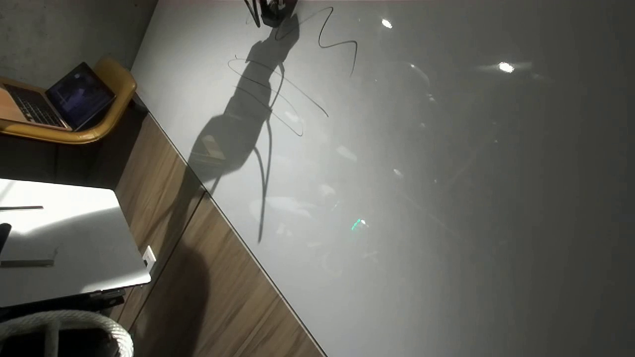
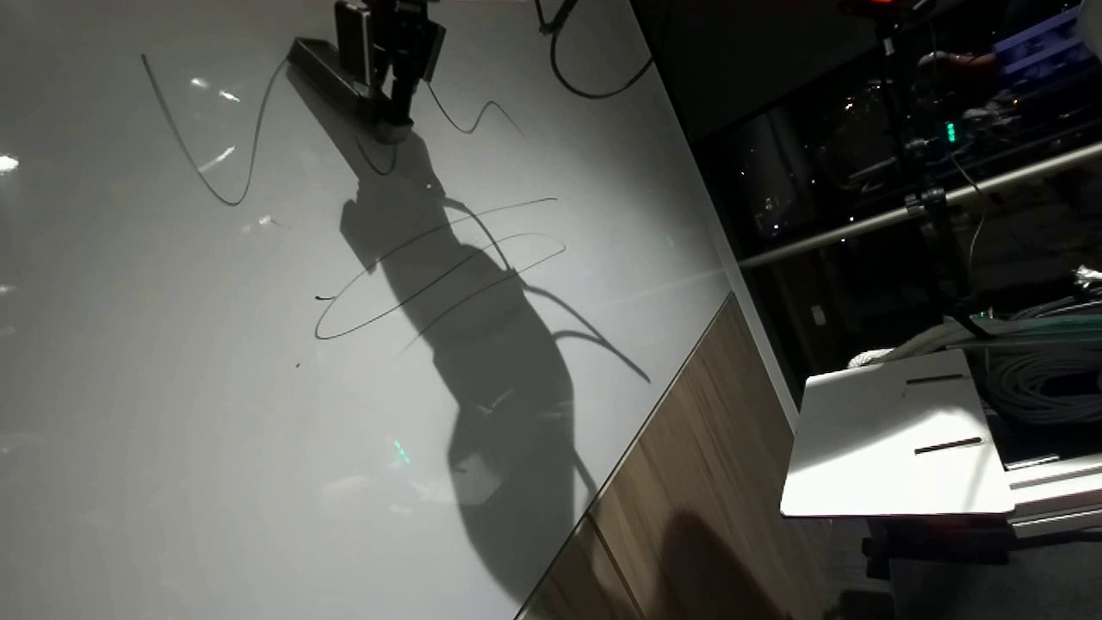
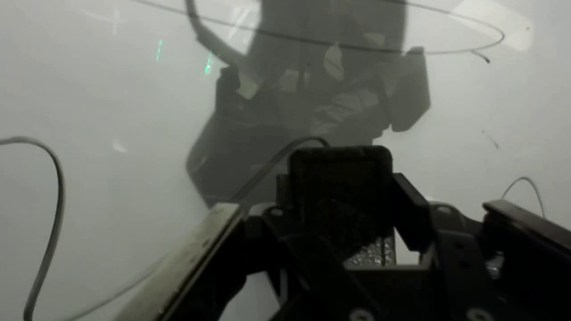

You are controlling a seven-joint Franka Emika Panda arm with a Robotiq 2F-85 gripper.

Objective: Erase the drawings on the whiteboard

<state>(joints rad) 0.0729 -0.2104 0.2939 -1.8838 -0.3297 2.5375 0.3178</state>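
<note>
The whiteboard (image 1: 446,277) is a large glossy pale panel in both exterior views (image 2: 172,482) and under the gripper in the wrist view. Thin dark drawings are on it: a zigzag squiggle (image 1: 340,44), also in an exterior view (image 2: 231,204) and the wrist view (image 3: 60,196), and a long slanted loop (image 2: 344,332), also in the wrist view (image 3: 312,41). My gripper (image 2: 393,120) is shut on a dark block-shaped eraser (image 2: 317,69) over the zigzag, hiding its middle. In the wrist view the eraser (image 3: 341,171) sits between the fingers (image 3: 342,196). I cannot tell whether it touches the board.
The arm's shadow (image 2: 516,370) falls across the loop. A brown wooden strip (image 1: 238,277) borders the board. A small white table (image 1: 74,238) and a laptop (image 1: 79,96) on a yellow chair stand beyond. A black cable (image 2: 594,93) hangs near the board's top edge.
</note>
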